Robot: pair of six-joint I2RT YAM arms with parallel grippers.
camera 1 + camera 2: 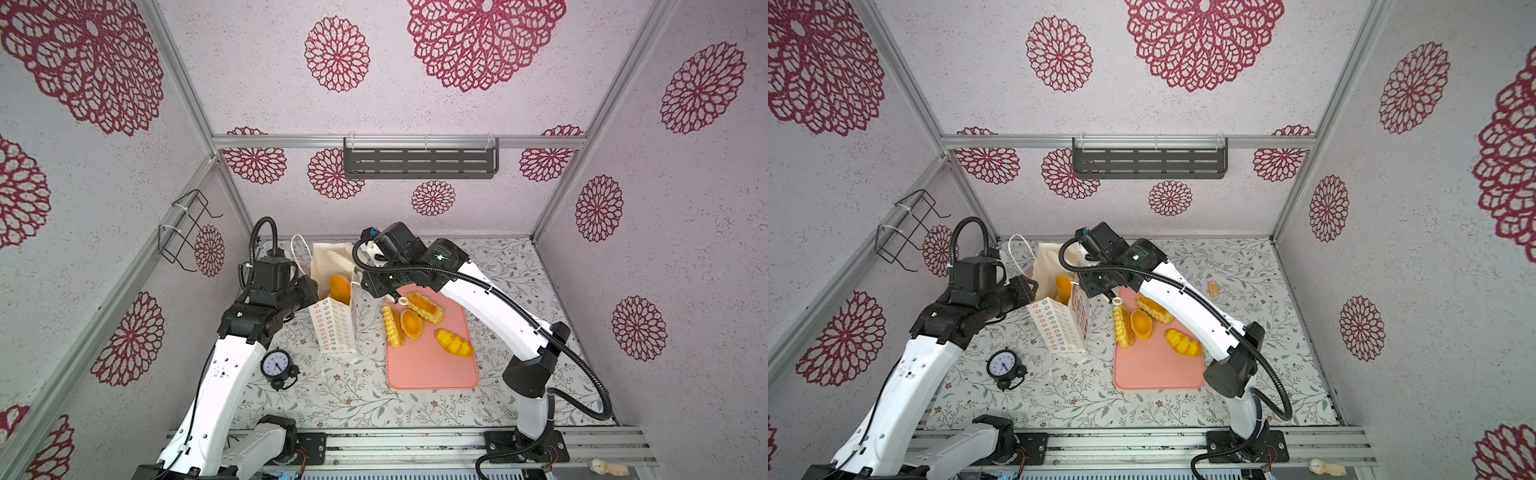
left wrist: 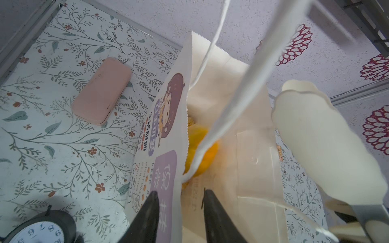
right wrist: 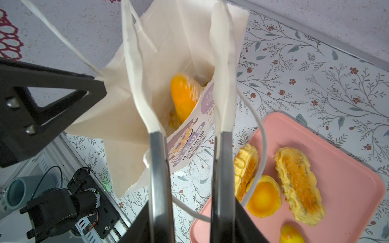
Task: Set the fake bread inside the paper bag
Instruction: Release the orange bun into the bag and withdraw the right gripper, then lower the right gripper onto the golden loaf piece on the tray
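Observation:
The paper bag (image 1: 334,328) stands upright left of the pink tray (image 1: 432,370), its mouth open. An orange fake bread (image 3: 183,96), blurred, lies inside the bag (image 2: 242,105), also seen in both top views (image 1: 340,287) (image 1: 1064,286). My right gripper (image 3: 173,21) hovers over the bag mouth, its long white pads (image 2: 315,136) apart and holding nothing. My left gripper (image 2: 181,191) is open at the bag's left, its black fingers astride the printed wall's rim. On the tray lie a ridged roll (image 1: 392,326), a round tart (image 1: 410,323), a long loaf (image 1: 424,306) and a speckled bun (image 1: 454,343).
A black alarm clock (image 1: 276,365) stands in front of the bag by the left arm. A pink case (image 2: 101,90) lies on the floral table left of the bag. A small wooden block (image 1: 1212,289) sits right of the tray. The bag's cord handle (image 3: 261,147) droops over the tray.

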